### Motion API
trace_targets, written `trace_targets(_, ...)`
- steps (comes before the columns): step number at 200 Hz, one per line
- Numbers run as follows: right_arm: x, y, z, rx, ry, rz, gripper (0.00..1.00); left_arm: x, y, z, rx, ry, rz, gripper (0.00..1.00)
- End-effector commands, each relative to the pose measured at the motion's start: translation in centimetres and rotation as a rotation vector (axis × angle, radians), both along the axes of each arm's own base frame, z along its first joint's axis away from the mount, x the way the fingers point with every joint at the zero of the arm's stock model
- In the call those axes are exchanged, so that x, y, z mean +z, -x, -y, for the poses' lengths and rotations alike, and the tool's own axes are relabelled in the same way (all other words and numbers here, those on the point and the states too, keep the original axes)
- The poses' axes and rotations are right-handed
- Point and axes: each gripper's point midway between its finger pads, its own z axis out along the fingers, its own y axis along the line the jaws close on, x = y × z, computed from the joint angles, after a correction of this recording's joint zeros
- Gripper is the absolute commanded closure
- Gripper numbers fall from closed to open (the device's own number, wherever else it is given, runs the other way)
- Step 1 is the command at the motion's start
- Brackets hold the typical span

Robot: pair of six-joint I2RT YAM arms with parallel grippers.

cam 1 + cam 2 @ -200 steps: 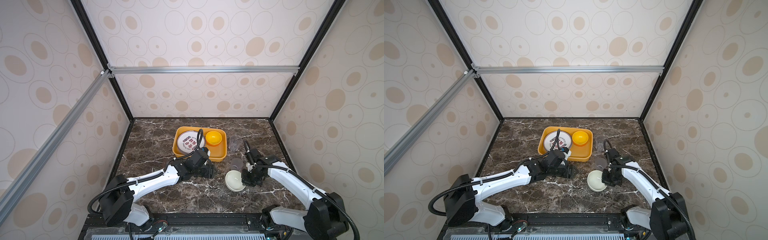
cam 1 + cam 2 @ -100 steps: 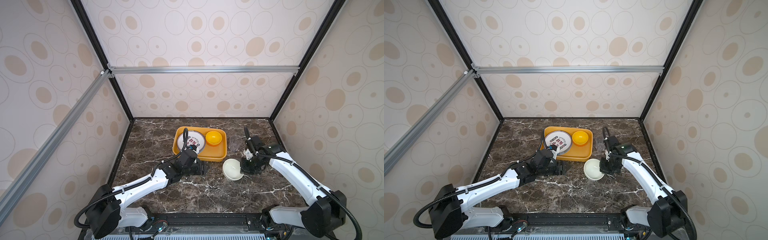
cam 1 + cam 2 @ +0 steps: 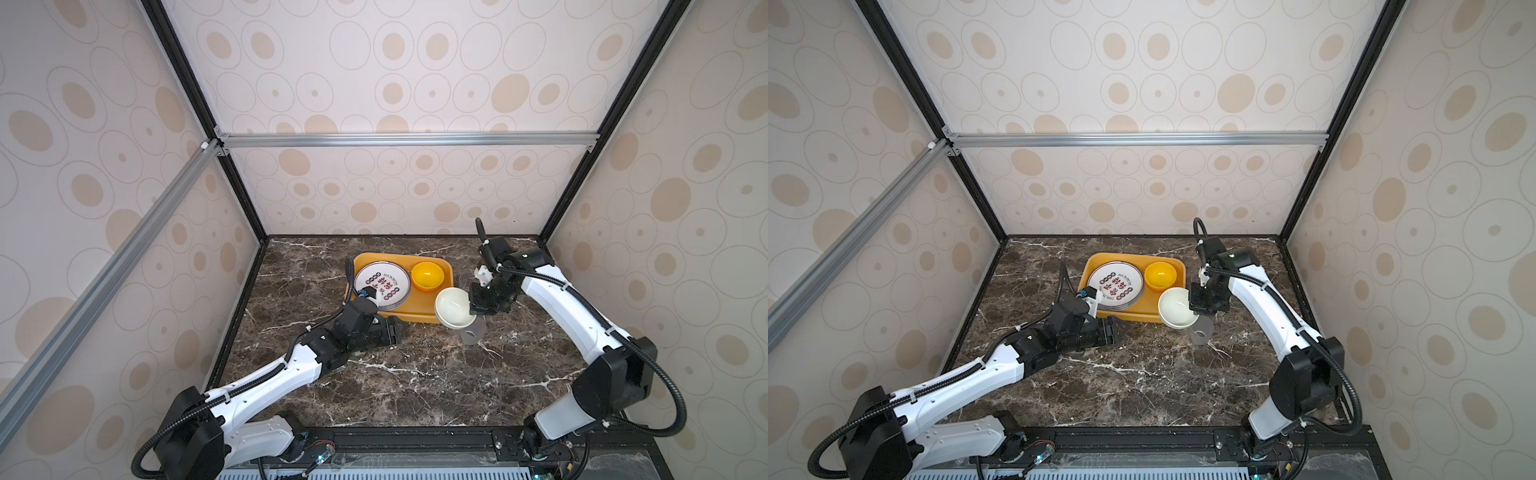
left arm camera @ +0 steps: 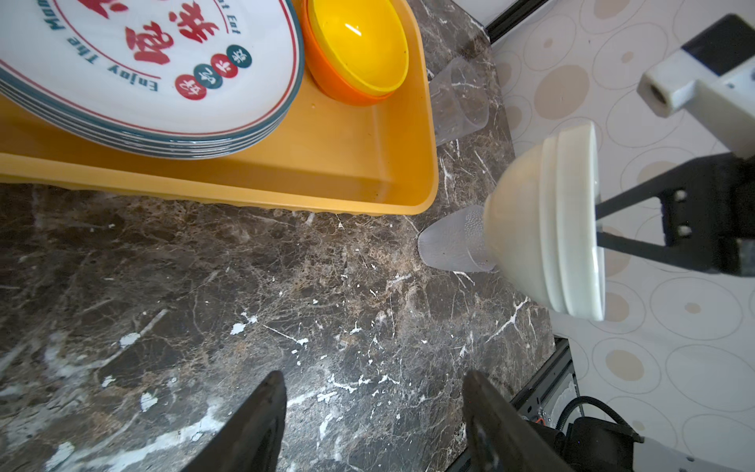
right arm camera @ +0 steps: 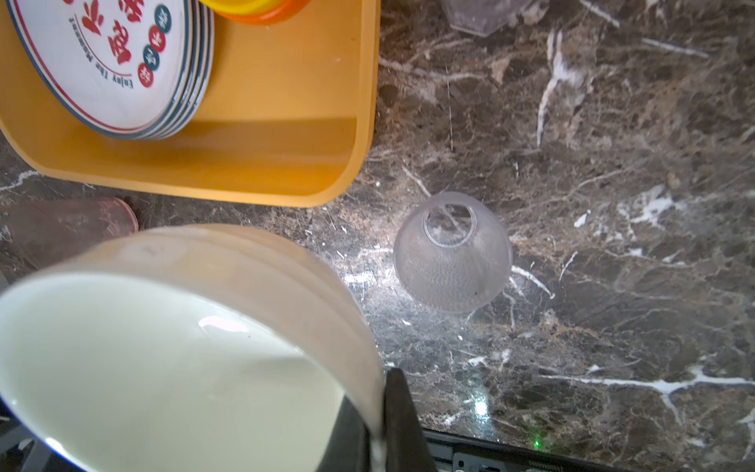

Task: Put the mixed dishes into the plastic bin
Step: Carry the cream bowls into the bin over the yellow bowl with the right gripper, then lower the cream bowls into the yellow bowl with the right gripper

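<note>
The marble table [image 3: 415,374] carries the yellow bin [image 3: 419,311] toward its back. Inside lie a stack of plates [image 3: 384,282], cut off in both wrist views, and a yellow bowl [image 3: 427,275] nested in an orange bowl [image 4: 327,77] that barely shows. The right claw [image 4: 599,222] is pinched tight on the rim of the off-white bowl [image 3: 455,309], which is tilted in the air at the bin's near corner and half hides an upturned grey cup [image 5: 453,253]. The left claw [image 4: 374,408] gapes wide and empty, well above the table. A clear cup [image 4: 457,102] sits just beside the bin's end wall. A pinkish cup [image 5: 69,224] is blurred and mostly hidden behind the held bowl.
</note>
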Motion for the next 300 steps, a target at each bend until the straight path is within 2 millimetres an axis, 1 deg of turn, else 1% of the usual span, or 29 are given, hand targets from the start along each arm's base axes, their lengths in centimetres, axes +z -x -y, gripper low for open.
trace_targets(1, 0.7, -1.2, -0.8, 0.031, -0.005, 0.002, 0.97, 1.0, -0.5, -1.3, 0.06, 0.016, 0.013, 0.32)
trace_targets(38, 0.3, -4.3, -1.9, 0.032, 0.0, 0.009, 0.97, 1.4, -0.8, -2.8, 0.111, 0.034, 0.014, 0.31)
trace_targets(75, -0.3, -7.3, -2.8, 0.033, 0.012, 0.011, 0.97, 1.6, -0.9, -3.9, 0.144, 0.038, 0.011, 0.31)
trace_targets(88, -0.4, -8.3, -3.2, 0.033, 0.009, 0.018, 0.97, 1.6, -0.8, -4.1, 0.149, 0.041, 0.007, 0.31)
trace_targets(123, -1.4, -10.7, -3.9, 0.032, 0.019, 0.01, 0.97, 0.9, -0.5, -4.2, 0.155, 0.049, -0.015, 0.31)
trace_targets(148, -2.1, -12.3, -4.2, 0.017, 0.025, 0.01, 0.97, 0.8, -0.5, -4.3, 0.159, 0.049, -0.017, 0.31)
trace_targets(182, -2.8, -14.2, -4.7, 0.002, 0.023, 0.017, 0.97, 0.7, -0.5, -4.5, 0.165, 0.043, -0.024, 0.31)
trace_targets(186, -3.3, -14.3, -4.7, 0.0, 0.029, 0.005, 0.97, 0.7, -0.5, -4.5, 0.167, 0.042, -0.025, 0.31)
trace_targets(188, -2.8, -14.7, -4.8, 0.0, 0.024, 0.022, 0.97, 0.6, -0.5, -4.5, 0.166, 0.04, -0.027, 0.31)
trace_targets(190, -2.7, -14.8, -4.8, -0.002, 0.022, 0.025, 0.97, 0.7, -0.5, -4.5, 0.167, 0.04, -0.026, 0.31)
trace_targets(233, -3.9, -16.6, -4.9, -0.023, 0.03, 0.029, 0.97, 0.4, -0.5, -4.8, 0.175, 0.036, -0.033, 0.31)
trace_targets(265, -4.6, -17.4, -4.8, -0.039, 0.039, 0.033, 0.97, 0.1, -0.5, -4.8, 0.177, 0.034, -0.039, 0.31)
trace_targets(300, -5.6, -17.8, -4.7, -0.044, 0.05, 0.027, 0.96, -0.1, -0.4, -4.9, 0.18, 0.033, -0.044, 0.31)
